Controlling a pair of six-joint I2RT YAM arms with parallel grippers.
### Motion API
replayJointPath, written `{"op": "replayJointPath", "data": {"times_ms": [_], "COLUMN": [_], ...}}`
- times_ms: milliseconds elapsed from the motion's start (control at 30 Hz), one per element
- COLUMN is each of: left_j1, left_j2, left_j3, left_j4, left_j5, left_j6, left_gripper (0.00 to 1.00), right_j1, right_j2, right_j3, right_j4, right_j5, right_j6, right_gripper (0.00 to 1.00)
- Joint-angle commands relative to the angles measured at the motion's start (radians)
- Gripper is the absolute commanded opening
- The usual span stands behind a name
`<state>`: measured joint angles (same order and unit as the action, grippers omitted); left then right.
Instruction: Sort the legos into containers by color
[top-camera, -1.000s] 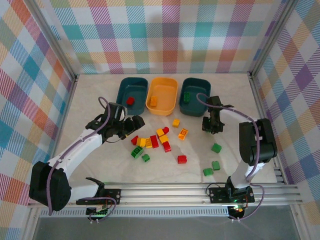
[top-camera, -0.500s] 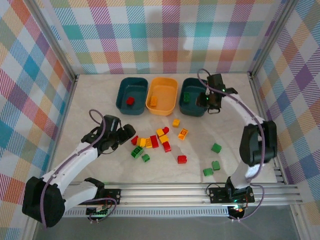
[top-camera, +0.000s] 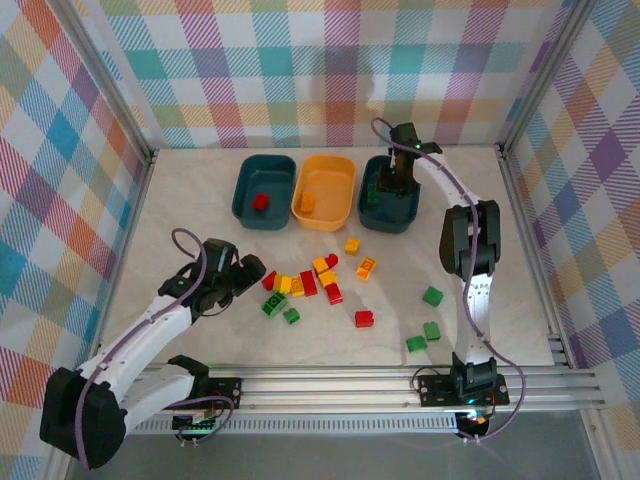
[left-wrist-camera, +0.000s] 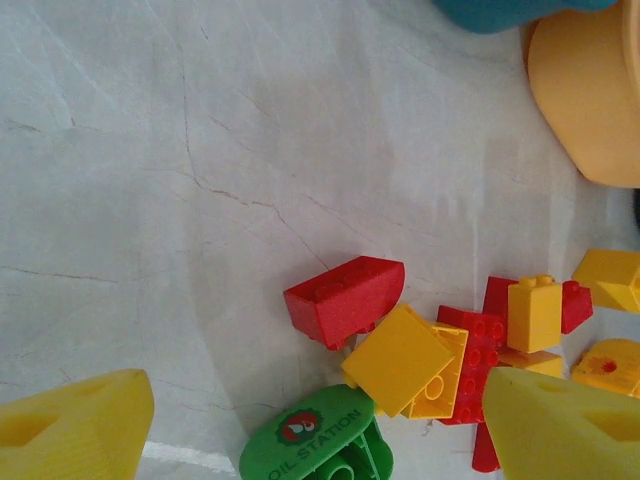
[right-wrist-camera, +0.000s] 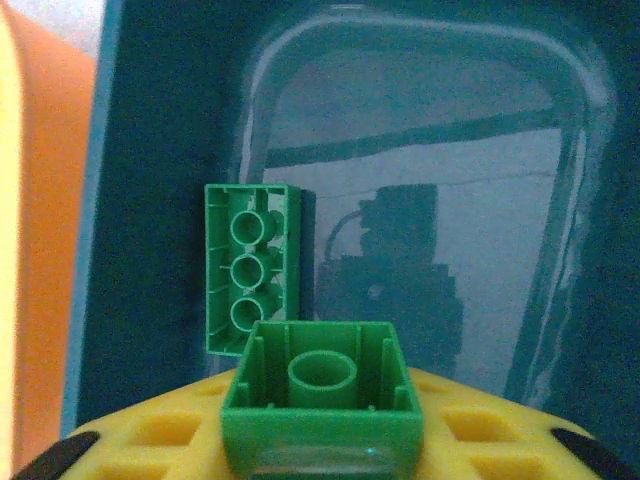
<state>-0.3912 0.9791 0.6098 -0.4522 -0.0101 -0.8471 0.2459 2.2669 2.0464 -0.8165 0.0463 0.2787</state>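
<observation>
Looking down from above, three shallow rounded-rectangular plastic tubs stand in a row at the far side of the pale, marble-veined table (top-camera: 180, 220): a dark teal left tub (top-camera: 270, 175), an orange-yellow middle tub (top-camera: 332, 178) and a dark teal right tub (top-camera: 405, 211). A red brick (top-camera: 261, 202) lies in the left tub and a yellow-orange brick (top-camera: 307, 203) in the middle one. The right gripper (top-camera: 392, 183) hangs over the right tub. The left gripper (top-camera: 252, 272) sits low, just beside a loose heap of studded bricks (top-camera: 305, 283) in red, yellow-orange and green. Three green strays (top-camera: 432, 296) lie well apart, toward the right.

From the left wrist, two blunt yellow fingers (left-wrist-camera: 75, 430) stand wide apart with nothing between their pads. Beyond them lie a green rounded piece (left-wrist-camera: 310, 440) printed OIL STATION, a glossy red sloped brick (left-wrist-camera: 345, 300) and a smooth yellow-orange tile (left-wrist-camera: 398, 358) tilted on the heap.

From the right wrist, the yellow lattice-patterned fingers (right-wrist-camera: 150, 435) are closed on a small green brick (right-wrist-camera: 320, 395). Its hollow underside, with one round tube, faces the camera. Below it, a longer green brick (right-wrist-camera: 250, 270) lies upside down, three tubes showing, on the shiny, reflective floor of the right tub, near one wall.
</observation>
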Motion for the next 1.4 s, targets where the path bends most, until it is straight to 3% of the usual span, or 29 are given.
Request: {"op": "replayJointPath", "data": {"times_ms": [0, 133, 233, 400, 467, 567, 733, 900, 1033, 1133, 1200, 1367], "left_j1": [0.002, 0.002, 0.002, -0.001, -0.009, -0.036, -0.126, -0.191, -0.198, -0.198, -0.198, -0.198], "left_j2": [-0.019, -0.01, -0.01, -0.011, 0.01, 0.065, 0.199, 0.304, 0.297, 0.263, 0.242, 0.204], "left_j3": [0.003, 0.026, 0.042, 0.05, 0.048, 0.054, 0.144, 0.232, 0.221, 0.213, 0.213, 0.206], "left_j4": [0.0, -0.011, -0.022, -0.008, 0.015, 0.072, 0.118, 0.103, 0.085, 0.048, 0.025, 0.0], "left_j5": [-0.015, 0.003, 0.013, 0.039, 0.059, 0.108, 0.152, 0.187, 0.175, 0.152, 0.137, 0.115], "left_j6": [-0.006, 0.0, -0.001, -0.002, -0.001, 0.012, 0.073, 0.12, 0.123, 0.135, 0.143, 0.144], "left_gripper": [0.86, 0.86, 0.86, 0.86, 0.86, 0.86, 0.86, 0.84, 0.84, 0.85, 0.86, 0.86], "right_j1": [0.004, 0.004, 0.01, 0.098, 0.192, 0.315, 0.413, 0.42, 0.42, 0.42, 0.42, 0.42], "right_j2": [-0.006, -0.064, -0.147, -0.441, -0.595, -0.726, -0.755, -0.669, -0.593, -0.555, -0.542, -0.543], "right_j3": [0.066, 0.038, -0.042, -0.466, -0.705, -0.943, -1.086, -1.034, -1.013, -1.017, -1.019, -1.034], "right_j4": [-0.096, -0.089, -0.064, 0.132, 0.26, 0.349, 0.395, 0.361, 0.378, 0.403, 0.415, 0.399], "right_j5": [0.026, 0.023, 0.02, 0.022, 0.099, 0.142, 0.143, 0.105, 0.096, 0.125, 0.142, 0.206], "right_j6": [-0.017, -0.027, -0.018, 0.097, 0.194, 0.357, 0.513, 0.5, 0.51, 0.523, 0.52, 0.508], "right_gripper": [0.5, 0.57, 0.57, 0.59, 0.67, 0.7, 0.72, 0.78, 0.79, 0.77, 0.7, 0.39]}}
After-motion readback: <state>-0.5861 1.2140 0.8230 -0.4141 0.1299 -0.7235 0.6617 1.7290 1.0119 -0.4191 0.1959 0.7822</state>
